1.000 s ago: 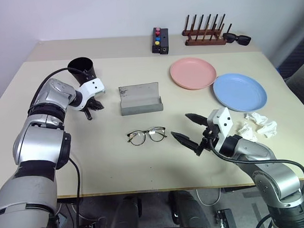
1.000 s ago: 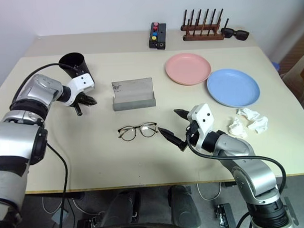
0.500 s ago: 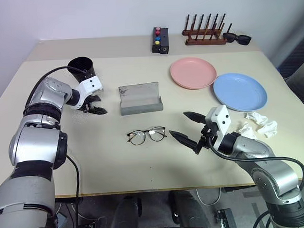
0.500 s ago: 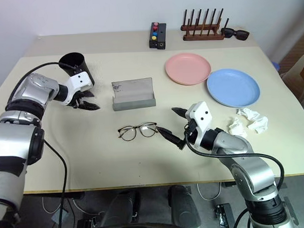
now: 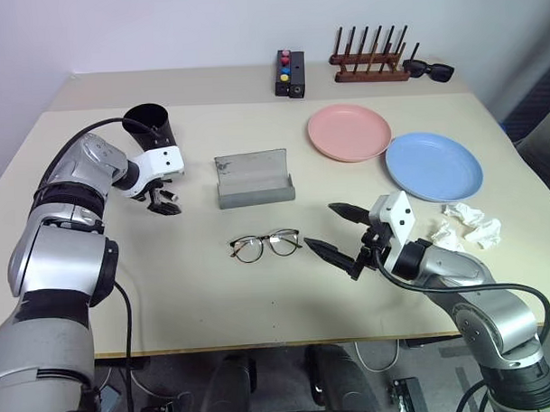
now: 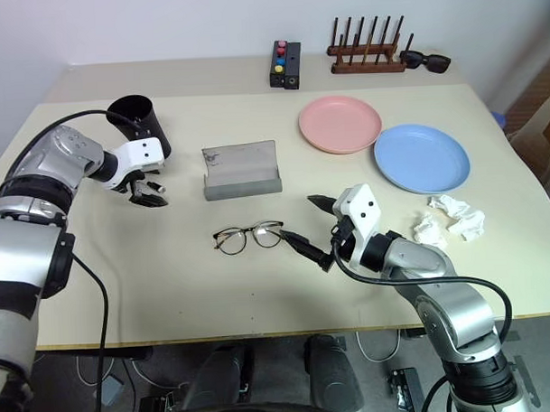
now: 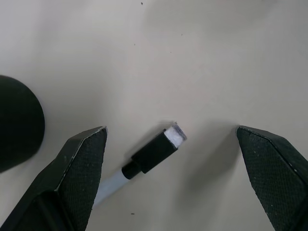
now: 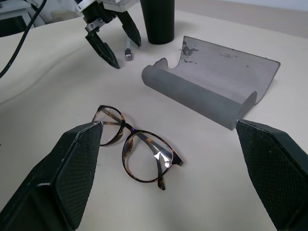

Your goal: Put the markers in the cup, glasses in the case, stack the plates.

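The scene is evenly and brightly lit from overhead. Soft, short shadows are cast on the table [image 5: 260, 297] beneath the glasses [image 5: 265, 244] and the plates [image 5: 348, 131]. A small glint is seen on one lens of the glasses. In the wrist views, the near fingers [image 7: 72, 183] are rendered large and slightly soft.

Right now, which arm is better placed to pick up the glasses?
Right. The right gripper is open beside the glasses, facing them; the left gripper hangs over a marker near the cup.
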Available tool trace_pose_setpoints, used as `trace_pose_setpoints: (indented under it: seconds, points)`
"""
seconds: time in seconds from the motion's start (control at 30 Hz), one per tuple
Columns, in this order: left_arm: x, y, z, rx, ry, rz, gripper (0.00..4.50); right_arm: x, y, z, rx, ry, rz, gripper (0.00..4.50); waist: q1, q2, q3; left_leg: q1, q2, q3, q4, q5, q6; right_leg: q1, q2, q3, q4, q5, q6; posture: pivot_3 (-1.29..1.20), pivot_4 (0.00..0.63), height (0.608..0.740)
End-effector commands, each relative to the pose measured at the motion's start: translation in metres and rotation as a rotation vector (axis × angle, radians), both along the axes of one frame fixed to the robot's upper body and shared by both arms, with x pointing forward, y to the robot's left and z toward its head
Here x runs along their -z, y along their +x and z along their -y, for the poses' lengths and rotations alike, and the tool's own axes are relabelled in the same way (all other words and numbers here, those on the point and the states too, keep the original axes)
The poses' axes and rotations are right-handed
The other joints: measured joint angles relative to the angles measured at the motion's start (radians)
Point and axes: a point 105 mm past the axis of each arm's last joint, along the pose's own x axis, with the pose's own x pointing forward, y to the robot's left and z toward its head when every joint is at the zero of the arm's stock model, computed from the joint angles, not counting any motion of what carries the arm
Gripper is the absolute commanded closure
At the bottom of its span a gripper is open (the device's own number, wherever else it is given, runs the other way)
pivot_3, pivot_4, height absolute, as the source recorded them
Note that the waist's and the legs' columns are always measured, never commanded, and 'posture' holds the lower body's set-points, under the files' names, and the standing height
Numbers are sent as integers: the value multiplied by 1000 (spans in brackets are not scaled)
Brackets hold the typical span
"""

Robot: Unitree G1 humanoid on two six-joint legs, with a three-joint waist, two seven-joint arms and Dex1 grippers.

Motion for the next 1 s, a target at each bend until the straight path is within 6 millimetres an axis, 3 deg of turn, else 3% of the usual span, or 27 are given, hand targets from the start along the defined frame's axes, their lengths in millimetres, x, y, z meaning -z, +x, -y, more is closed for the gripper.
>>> trace_pose_setpoints:
  seconds: [0.03,0.13,0.23,0.47,0.5,0.7,0.8,0.93,1.0]
  points:
    - [3,-2,-6,-11,52,-32,150,-9,-3,-2,0,9,43,0,0,0,0,0,0,0,0,0,0,0,0,0,0,0,0,0,150,735]
    - [6,-5,-3,-14,37,-68,150,-9,-4,0,12,9,45,0,1,0,0,0,0,0,0,0,0,0,0,0,0,0,0,0,150,735]
    - [9,-7,-2,-25,21,-98,937,-9,-5,2,27,7,47,0,0,0,0,0,0,0,0,0,0,0,0,0,0,0,0,0,150,735]
    - [8,-8,-5,-31,15,-94,4361,-8,-6,4,39,6,45,0,0,0,0,1,0,0,0,0,0,1,0,0,1,0,0,0,150,735]
    - [7,-7,-4,-28,11,-90,4442,-8,-6,3,39,6,45,0,0,0,0,1,0,0,1,0,0,1,0,0,1,0,0,0,150,735]
    - [-19,0,23,25,-222,-15,4442,-9,-4,1,31,8,48,0,2,0,0,-1,0,0,1,0,0,0,0,0,0,0,0,0,150,735]
    - [-31,1,25,37,-325,34,3565,-8,-3,2,33,10,49,0,2,0,0,-1,0,0,1,0,0,-1,0,0,0,0,0,0,150,735]
    - [-37,0,14,15,-420,111,1580,-7,-5,3,42,13,45,0,-2,0,0,-1,0,0,0,0,0,-1,0,0,0,0,0,0,150,735]
    - [-39,-3,9,3,-463,126,1580,-6,-6,3,43,14,43,0,-5,0,0,0,0,0,0,0,0,-1,0,0,0,0,0,0,150,735]
